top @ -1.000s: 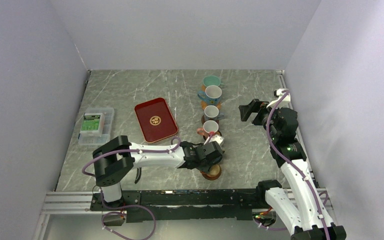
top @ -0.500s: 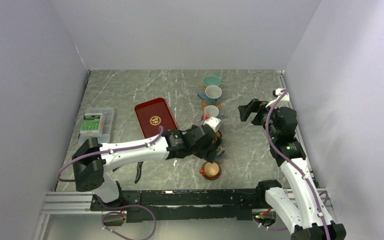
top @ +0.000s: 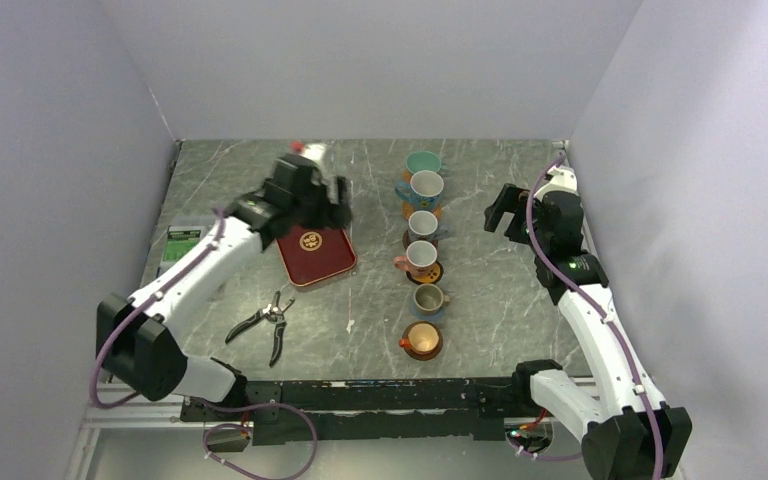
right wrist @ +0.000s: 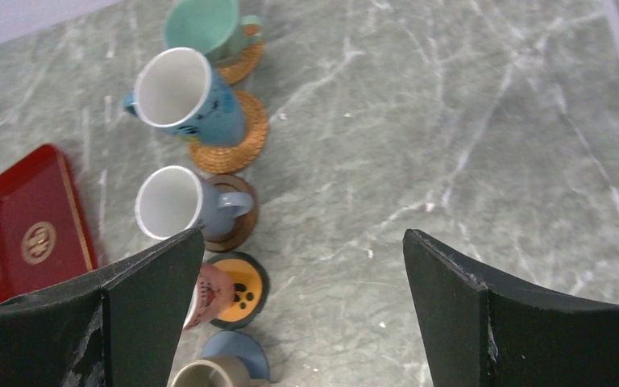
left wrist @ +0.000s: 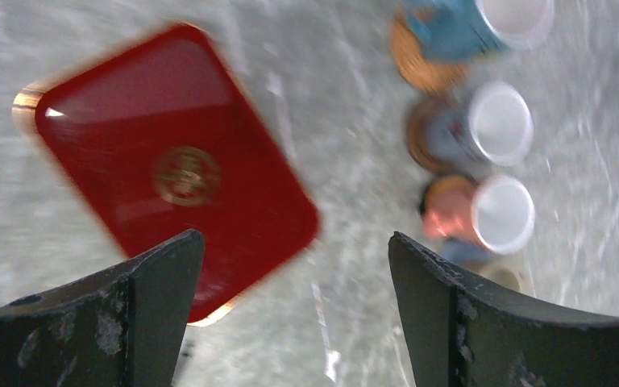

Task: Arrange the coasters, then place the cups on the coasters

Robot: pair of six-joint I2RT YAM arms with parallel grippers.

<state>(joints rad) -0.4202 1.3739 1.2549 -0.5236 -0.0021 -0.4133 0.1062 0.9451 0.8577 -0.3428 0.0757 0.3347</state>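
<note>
Six cups stand in one column, each on a coaster: teal (top: 423, 162), blue (top: 426, 186), grey-white (top: 422, 224), pink-handled (top: 419, 256), olive (top: 426, 298) and orange-brown (top: 422, 338). The right wrist view shows a woven orange coaster (right wrist: 246, 137), a dark brown one (right wrist: 238, 214), the black one with an orange face (right wrist: 246, 290) and the blue one (right wrist: 238, 351). My left gripper (top: 342, 203) hangs open and empty above the red tray, left of the column. The right gripper (top: 500, 215) stands open and empty to the column's right.
The red tray (top: 312, 250) lies left of the cups. Pliers (top: 265, 322) lie near the front left. A clear plastic box (top: 175, 245) sits by the left wall, partly under the left arm. Walls close in three sides.
My left gripper opened, left the olive cup on the blue coaster, then swung up and back-left over the red tray, uncovering the pliers. The right arm shifted slightly.
</note>
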